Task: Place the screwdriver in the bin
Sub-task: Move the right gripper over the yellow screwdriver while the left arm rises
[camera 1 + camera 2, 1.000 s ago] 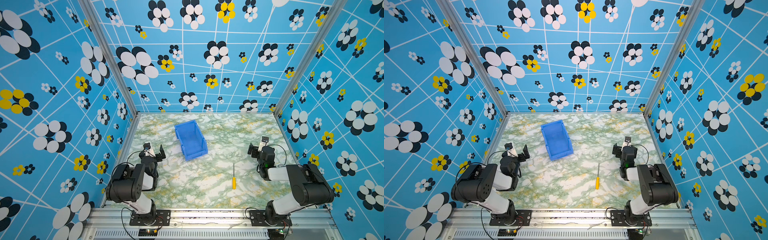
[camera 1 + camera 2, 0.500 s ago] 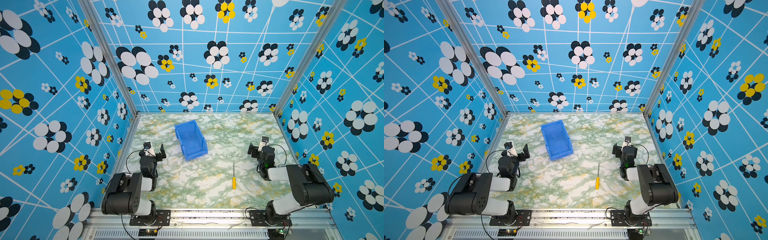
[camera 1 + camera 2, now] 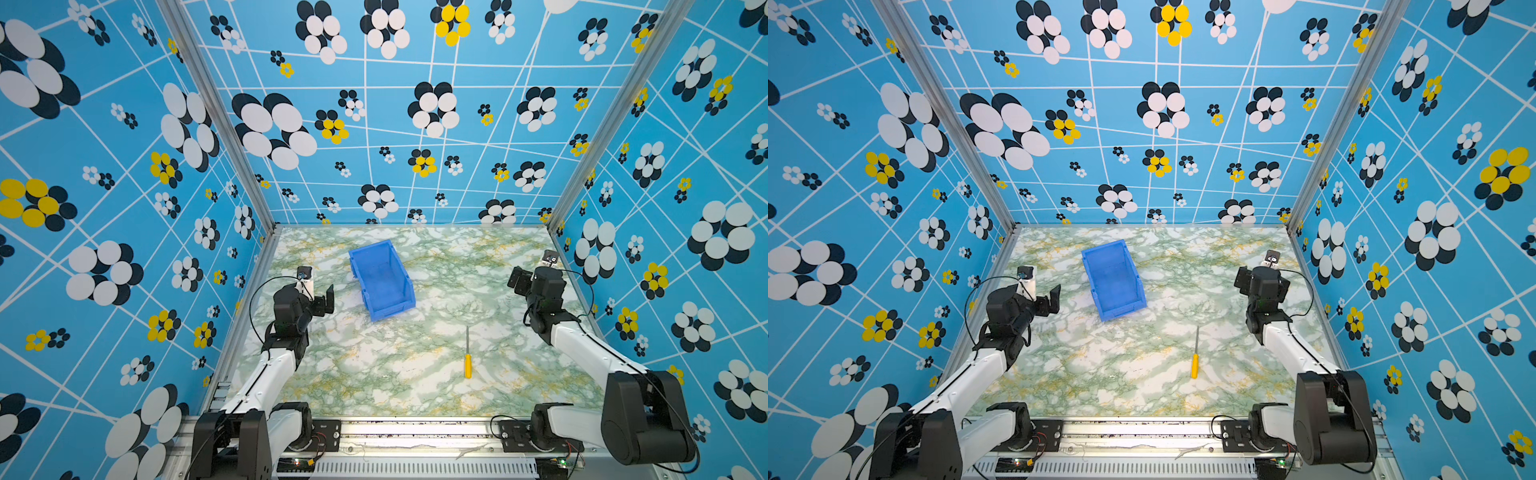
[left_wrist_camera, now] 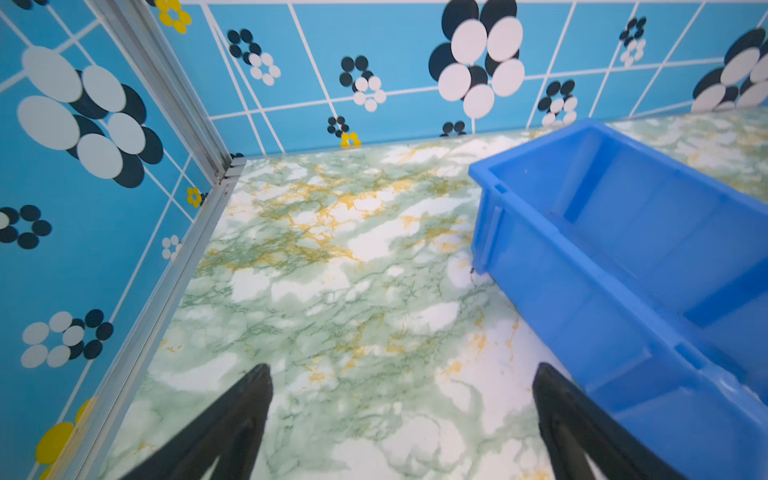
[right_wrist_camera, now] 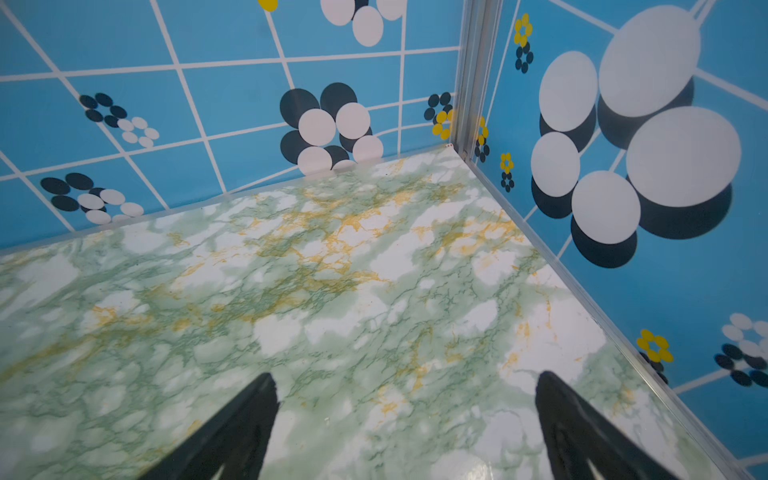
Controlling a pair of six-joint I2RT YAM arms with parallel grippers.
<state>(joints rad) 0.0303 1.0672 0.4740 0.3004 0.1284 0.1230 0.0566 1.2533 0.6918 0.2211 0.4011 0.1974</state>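
Note:
The screwdriver (image 3: 468,365) (image 3: 1194,365) lies flat on the marble tabletop right of centre, its yellow handle toward the front and its thin shaft pointing back. The blue bin (image 3: 384,276) (image 3: 1115,276) stands empty behind and to the left of it, lower lip facing the front. My left gripper (image 3: 326,299) (image 3: 1052,299) (image 4: 401,370) hovers open just left of the bin (image 4: 623,232), holding nothing. Near the right wall my right gripper (image 3: 517,280) (image 3: 1241,278) (image 5: 405,376) is open and empty, well behind the screwdriver. Neither wrist view shows the screwdriver.
Patterned blue walls (image 3: 208,249) close in the table on the left, back and right. An aluminium rail (image 3: 415,432) with both arm bases runs along the front edge. Bare marble (image 3: 374,374) lies between the arms around the screwdriver.
The left arm's elbow has sunk toward the front rail and the arm has stretched out, its gripper staying beside the bin. The right arm has moved too; bin and screwdriver have not moved.

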